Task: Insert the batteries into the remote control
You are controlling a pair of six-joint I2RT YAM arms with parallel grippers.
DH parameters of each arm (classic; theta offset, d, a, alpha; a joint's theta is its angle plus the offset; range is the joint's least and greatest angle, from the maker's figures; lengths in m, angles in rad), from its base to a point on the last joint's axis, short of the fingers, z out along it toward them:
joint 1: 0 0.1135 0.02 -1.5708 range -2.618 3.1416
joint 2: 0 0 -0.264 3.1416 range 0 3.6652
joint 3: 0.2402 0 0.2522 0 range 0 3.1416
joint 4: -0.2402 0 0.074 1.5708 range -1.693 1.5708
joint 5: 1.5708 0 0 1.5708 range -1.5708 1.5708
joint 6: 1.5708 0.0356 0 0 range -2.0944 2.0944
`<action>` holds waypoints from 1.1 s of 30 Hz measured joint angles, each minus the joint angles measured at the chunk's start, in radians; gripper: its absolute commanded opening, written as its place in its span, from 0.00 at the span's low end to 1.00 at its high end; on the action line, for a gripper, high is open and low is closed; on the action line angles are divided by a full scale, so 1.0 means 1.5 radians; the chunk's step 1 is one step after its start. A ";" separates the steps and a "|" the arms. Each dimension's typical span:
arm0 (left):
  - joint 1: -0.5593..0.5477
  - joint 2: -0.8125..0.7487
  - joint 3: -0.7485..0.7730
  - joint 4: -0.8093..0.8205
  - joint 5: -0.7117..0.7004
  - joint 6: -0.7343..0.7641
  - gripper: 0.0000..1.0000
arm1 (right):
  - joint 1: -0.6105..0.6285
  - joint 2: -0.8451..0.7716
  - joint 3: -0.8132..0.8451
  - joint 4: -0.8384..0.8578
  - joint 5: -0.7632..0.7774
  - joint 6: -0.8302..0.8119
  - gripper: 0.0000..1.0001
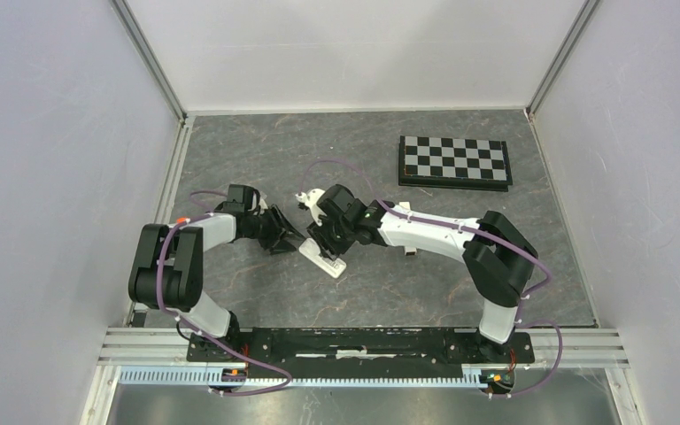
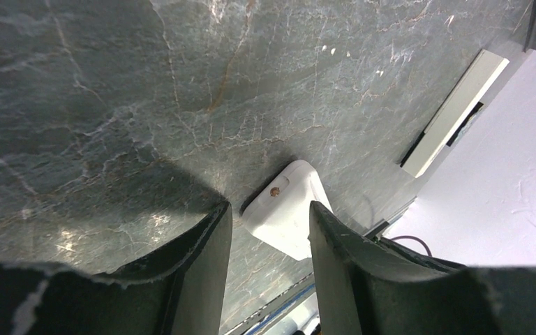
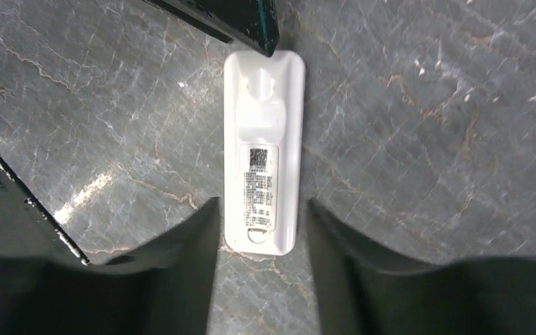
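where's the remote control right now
In the top view the remote control lies back-up at the middle of the table, under the right end effector, beside the left end effector.

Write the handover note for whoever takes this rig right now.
Left gripper: jaws apart around one end of the remote control; I cannot tell whether it is clamped.
Right gripper: open, hovering above the remote control, not gripping.
Remote control: flat on the table, label side up, between the two arms.
Batteries: none visible in any view; I cannot tell whether they are inside.
Done: nothing confirmable.
Left: locate the batteries, check the recess, load if it is empty.
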 measured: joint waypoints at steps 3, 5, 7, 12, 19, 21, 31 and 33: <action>0.001 -0.009 0.001 -0.002 -0.019 -0.001 0.55 | 0.001 0.000 0.002 0.013 0.001 -0.002 0.79; 0.004 -0.021 0.001 -0.006 -0.038 -0.001 0.57 | 0.002 0.003 0.002 0.016 0.002 -0.011 0.82; 0.013 -0.034 0.000 -0.013 -0.059 -0.001 0.59 | 0.005 0.011 0.002 0.020 0.008 -0.025 0.83; 0.057 -0.076 -0.001 -0.031 -0.109 -0.002 0.66 | 0.028 0.053 0.012 0.016 0.030 -0.057 0.84; 0.097 -0.099 -0.001 -0.045 -0.127 -0.002 0.71 | 0.050 0.100 0.027 0.001 0.060 -0.078 0.72; 0.097 -0.099 -0.001 -0.049 -0.127 -0.002 0.71 | 0.051 0.107 0.032 -0.004 0.076 -0.075 0.60; 0.097 -0.099 -0.001 -0.063 -0.126 -0.002 0.72 | 0.034 0.109 0.038 -0.019 0.220 0.046 0.38; 0.097 -0.099 -0.001 -0.063 -0.125 -0.002 0.72 | 0.013 0.109 0.038 -0.018 0.246 0.077 0.38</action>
